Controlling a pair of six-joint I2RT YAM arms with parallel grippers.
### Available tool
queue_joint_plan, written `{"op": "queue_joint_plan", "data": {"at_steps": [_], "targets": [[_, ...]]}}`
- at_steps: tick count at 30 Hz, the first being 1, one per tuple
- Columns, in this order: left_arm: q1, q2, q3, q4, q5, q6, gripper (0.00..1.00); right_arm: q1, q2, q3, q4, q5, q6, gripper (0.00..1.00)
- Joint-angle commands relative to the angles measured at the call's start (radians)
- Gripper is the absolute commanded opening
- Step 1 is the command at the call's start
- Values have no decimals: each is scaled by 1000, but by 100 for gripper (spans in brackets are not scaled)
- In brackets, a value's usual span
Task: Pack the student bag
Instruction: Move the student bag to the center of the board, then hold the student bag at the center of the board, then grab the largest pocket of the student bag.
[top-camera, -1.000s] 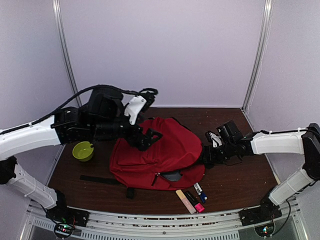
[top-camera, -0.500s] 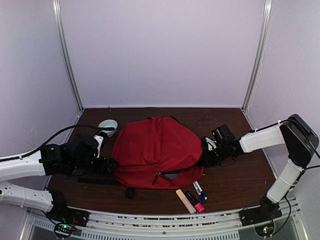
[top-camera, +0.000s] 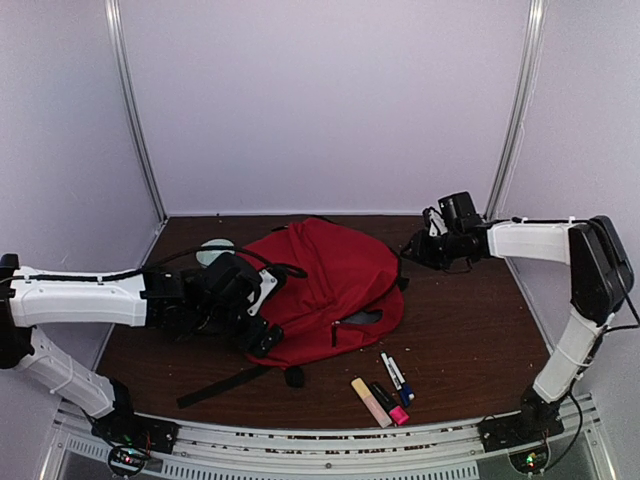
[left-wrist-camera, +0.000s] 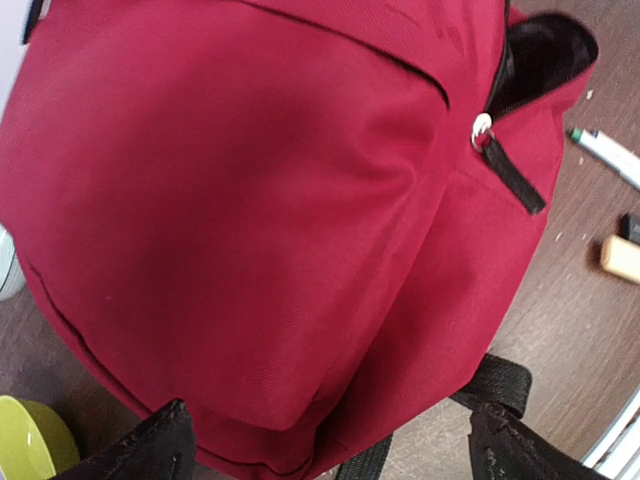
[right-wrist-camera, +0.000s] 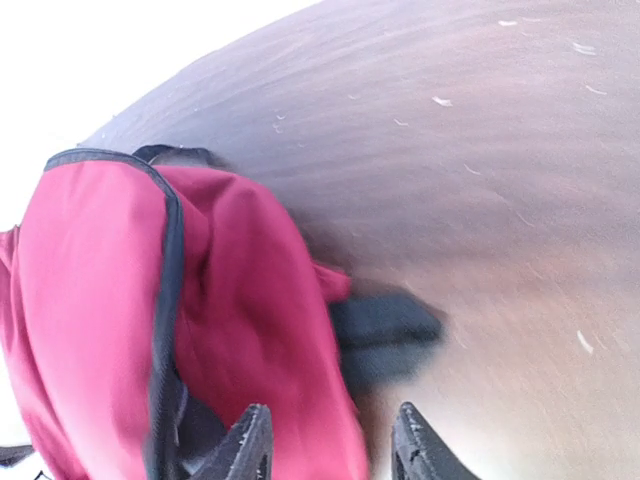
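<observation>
red student bag (left-wrist-camera: 250, 200) lies just beyond left gripper's (left-wrist-camera: 330, 420) spread jaws.

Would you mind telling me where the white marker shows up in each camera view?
Top external: white marker at lower centre, just below the red backpack.
Left wrist: at the right edge, beside the backpack.
Right wrist: not in it.
Shared landmark: the backpack, seen in all three.
</observation>
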Motion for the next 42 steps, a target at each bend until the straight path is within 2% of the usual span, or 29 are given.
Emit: {"op": "queue_joint_plan", "data": {"at_steps": [1,5,8,11,16,20,23,25,29,31,32,33,38,42], "targets": [[-20,60,45,-30,-19,109,98,31,-231,-187,18,127,17,42],[-21,117,59,-84,-87,141,98,262,-397,-275,-54,306,-56,41],[-20,147,52,-83,-106,153,98,447,-416,-279,-95,314,-55,41],[-11,150,25,-69,-142,129,98,573,-391,-264,-78,304,-10,39],[12,158,-15,-46,-234,93,98,663,-265,-191,-38,248,1,39],[13,171,-20,-15,-231,99,94,684,-125,-106,-73,247,-26,41],[14,169,-33,-1,-236,110,86,685,-67,-75,-103,282,-30,43],[16,164,-51,29,-230,115,69,685,-34,-58,-118,307,-35,45],[23,147,-77,66,-224,124,44,684,29,-22,-146,356,-50,46],[23,145,-75,66,-222,130,23,685,53,-7,-144,369,-54,47],[22,145,-71,62,-221,133,8,684,65,4,-142,373,-57,47],[22,142,-66,58,-217,137,0,684,76,19,-141,374,-60,47],[22,104,-63,61,-195,149,0,683,106,68,-156,380,-90,47],[18,54,-62,73,-141,160,0,681,63,52,-129,386,-150,46]]}}
